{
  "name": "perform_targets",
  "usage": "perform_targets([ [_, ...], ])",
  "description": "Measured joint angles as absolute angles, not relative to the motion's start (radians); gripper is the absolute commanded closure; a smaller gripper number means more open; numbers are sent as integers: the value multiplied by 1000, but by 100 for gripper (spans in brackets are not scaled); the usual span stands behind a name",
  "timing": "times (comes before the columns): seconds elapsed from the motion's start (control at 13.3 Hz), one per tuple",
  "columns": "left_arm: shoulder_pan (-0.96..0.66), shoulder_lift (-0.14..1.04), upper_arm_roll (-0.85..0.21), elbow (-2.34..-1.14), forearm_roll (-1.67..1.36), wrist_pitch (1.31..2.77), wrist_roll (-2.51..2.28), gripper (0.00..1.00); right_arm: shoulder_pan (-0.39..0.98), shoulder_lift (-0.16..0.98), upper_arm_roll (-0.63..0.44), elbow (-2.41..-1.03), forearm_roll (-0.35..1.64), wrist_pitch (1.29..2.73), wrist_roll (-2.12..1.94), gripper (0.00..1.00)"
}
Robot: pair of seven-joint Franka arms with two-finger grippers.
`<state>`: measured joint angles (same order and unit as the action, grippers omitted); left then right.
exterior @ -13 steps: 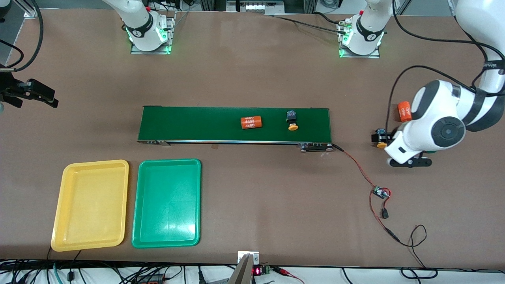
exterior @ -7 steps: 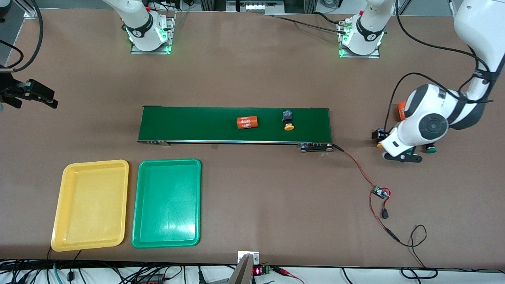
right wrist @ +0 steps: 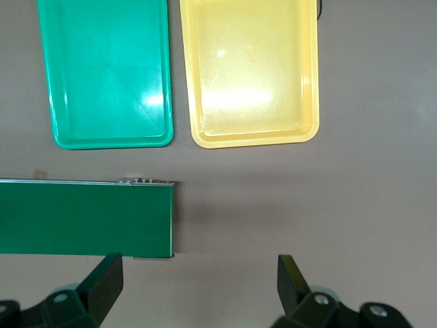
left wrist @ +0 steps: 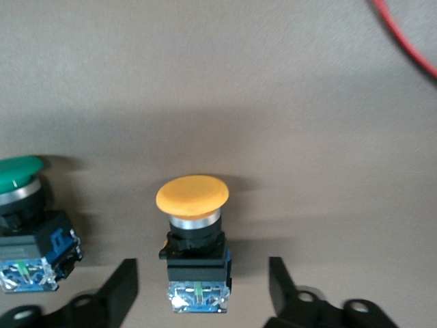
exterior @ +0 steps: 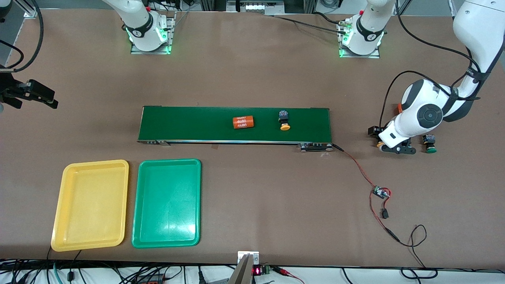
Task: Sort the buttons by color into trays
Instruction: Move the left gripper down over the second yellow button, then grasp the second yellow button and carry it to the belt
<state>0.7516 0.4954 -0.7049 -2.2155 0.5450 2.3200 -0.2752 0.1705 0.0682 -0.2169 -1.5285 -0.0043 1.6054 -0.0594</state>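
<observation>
A yellow-orange button (left wrist: 192, 239) is seen lying on the desk (exterior: 252, 189) at the left arm's end, its round cap pointing away from the left wrist camera. It is set between the two fingers (left wrist: 119, 290) of the left pincer (left wrist: 199, 295), which are spread to either side of its black-and-blue body with a gap left on each side, so the body is not yet gripped. In the front view only a sliver of this button (exterior: 379, 144) is shown at the edge of the left pincer (exterior: 388, 146), which is lowered close to the desk. Just beside it, toward the left arm's end of the desk, a green button (exterior: 429, 143) is laid on its side, apart from the fingers; it is also seen in the left wrist view (left wrist: 24, 219).

A second yellow-orange button (exterior: 284, 120) is carried on the dark-green conveyor belt (exterior: 189, 124), near an orange cylinder printed "4680" (exterior: 242, 122). An orange object partly hidden by the left arm cannot be identified.

The yellow tray (exterior: 90, 205) and the green tray (exterior: 166, 203) are placed side by side, nearer to the front camera than the belt, with nothing in them.

The right pincer (right wrist: 199, 287) is held high over the right arm's end of the desk, its jaws wide apart and holding nothing, and the right arm is kept waiting.
</observation>
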Motion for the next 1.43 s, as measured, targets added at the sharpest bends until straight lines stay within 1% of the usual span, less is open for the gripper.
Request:
perform_targets([
  [0.08, 758, 499, -705, -2220, 545, 2320, -284, 45, 171, 68, -217, -1529, -4, 1602, -59, 0],
  [0.3, 763, 517, -705, -2222, 545, 2320, -343, 71, 171, 68, -217, -1529, -4, 1598, -59, 0],
  [0.38, 763, 519, -706, -2221, 545, 2318, -363, 76, 171, 67, -215, -1529, -4, 1597, -59, 0],
  [0.45, 763, 519, -709, -2219, 545, 2306, -381, 79, 172, 65, -213, -1529, -4, 1595, -59, 0],
  [0.6, 764, 517, -729, -2205, 545, 2254, -406, 79, 173, 60, -210, -1529, -4, 1592, -59, 0],
  [0.75, 767, 511, -783, -2155, 545, 2138, -422, 78, 173, 57, -211, -1529, -4, 1590, -59, 0],
  [0.9, 769, 500, -864, -2073, 545, 1983, -428, 78, 171, 57, -213, -1529, -4, 1589, -59, 0],
  [1.05, 770, 490, -961, -1999, 545, 1862, -429, 78, 171, 57, -214, -1529, -4, 1590, -59, 0],
  [1.21, 764, 489, -1056, -1971, 524, 1821, -446, 78, 171, 57, -214, -1530, -4, 1589, -59, 0],
  [1.28, 753, 489, -1085, -1971, 483, 1822, -466, 78, 171, 57, -214, -1530, -4, 1588, -59, 0],
  [1.43, 700, 495, -1100, -1971, 414, 1863, -520, 78, 170, 58, -215, -1530, -4, 1591, -59, 0],
])
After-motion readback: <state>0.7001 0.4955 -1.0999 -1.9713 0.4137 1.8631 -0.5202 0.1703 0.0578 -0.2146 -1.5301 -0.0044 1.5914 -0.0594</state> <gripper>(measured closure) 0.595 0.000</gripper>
